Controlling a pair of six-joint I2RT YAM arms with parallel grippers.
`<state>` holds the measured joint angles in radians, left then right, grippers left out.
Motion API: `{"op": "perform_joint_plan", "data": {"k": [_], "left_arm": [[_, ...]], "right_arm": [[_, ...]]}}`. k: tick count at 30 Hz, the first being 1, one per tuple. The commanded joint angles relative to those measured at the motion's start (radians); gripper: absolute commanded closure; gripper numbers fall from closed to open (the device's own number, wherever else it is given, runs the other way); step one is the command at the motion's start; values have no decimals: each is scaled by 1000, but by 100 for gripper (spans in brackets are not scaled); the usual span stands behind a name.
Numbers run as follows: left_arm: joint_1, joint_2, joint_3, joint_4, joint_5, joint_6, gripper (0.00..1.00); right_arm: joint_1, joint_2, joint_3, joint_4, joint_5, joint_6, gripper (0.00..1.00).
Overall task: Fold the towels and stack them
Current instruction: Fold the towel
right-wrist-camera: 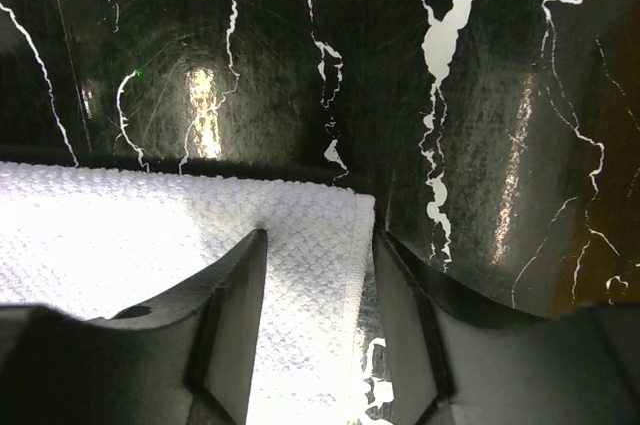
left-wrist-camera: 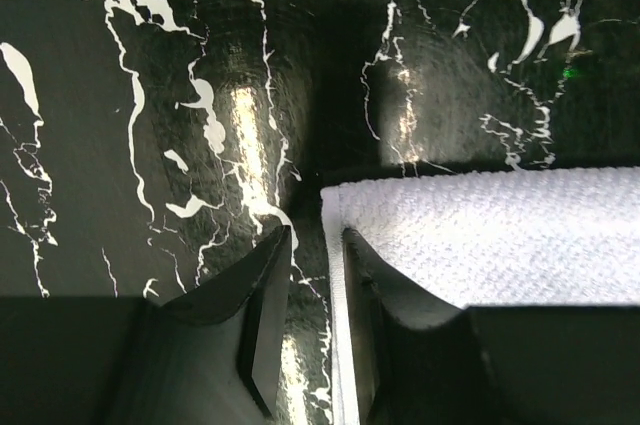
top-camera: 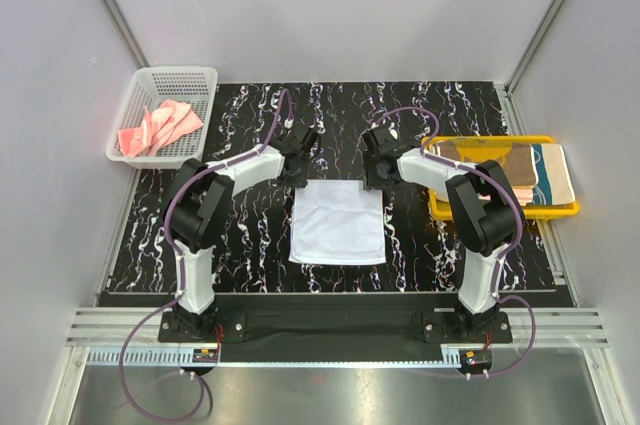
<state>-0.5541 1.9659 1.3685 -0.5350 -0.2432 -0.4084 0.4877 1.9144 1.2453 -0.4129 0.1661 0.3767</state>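
A light blue-white towel [top-camera: 338, 222] lies flat in the middle of the black marbled table. My left gripper [top-camera: 298, 177] is low over its far left corner and stands open. In the left wrist view one finger [left-wrist-camera: 258, 310] is over bare table and the other rests on the towel [left-wrist-camera: 500, 235], with the towel's left edge in the gap. My right gripper [top-camera: 377, 181] is at the far right corner, also open. In the right wrist view its fingers straddle the right edge of the towel [right-wrist-camera: 150, 245]. A coral pink towel [top-camera: 160, 126] lies crumpled in the basket.
The white mesh basket [top-camera: 190, 80] stands at the far left corner. A yellow tray [top-camera: 440, 207] at the right holds folded towels [top-camera: 520, 170], teal-and-cream patterned on top. Grey walls close in the left, back and right sides.
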Motion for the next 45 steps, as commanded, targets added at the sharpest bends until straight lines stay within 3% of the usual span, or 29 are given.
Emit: {"op": "perform_joint_plan", "data": {"k": [1,14,31,34,35,39,45], "left_arm": [[6,10,37,23,-22,22,65],[37,-21,18,95,93,-1,62],[60,37,-25,133,137,-30,62],[60,40,-37,150,157,-40,65],[60,44,-36,155,159,-41,67],[63,44,-20,162,170,-47,78],[92,34,46,175,179,-49,93]], "right_arm": [[-9,-28,42,-3,35,-2,46],[-32,-17,29,51,9,-4,47],[-51,25,-26,109,-30,18,53],[-51,32,-26,109,-39,25,63],[-51,34,-24,109,-42,25,71],[-51,34,-6,100,-43,19,83],[-63,48,69,80,-45,1,92]]}}
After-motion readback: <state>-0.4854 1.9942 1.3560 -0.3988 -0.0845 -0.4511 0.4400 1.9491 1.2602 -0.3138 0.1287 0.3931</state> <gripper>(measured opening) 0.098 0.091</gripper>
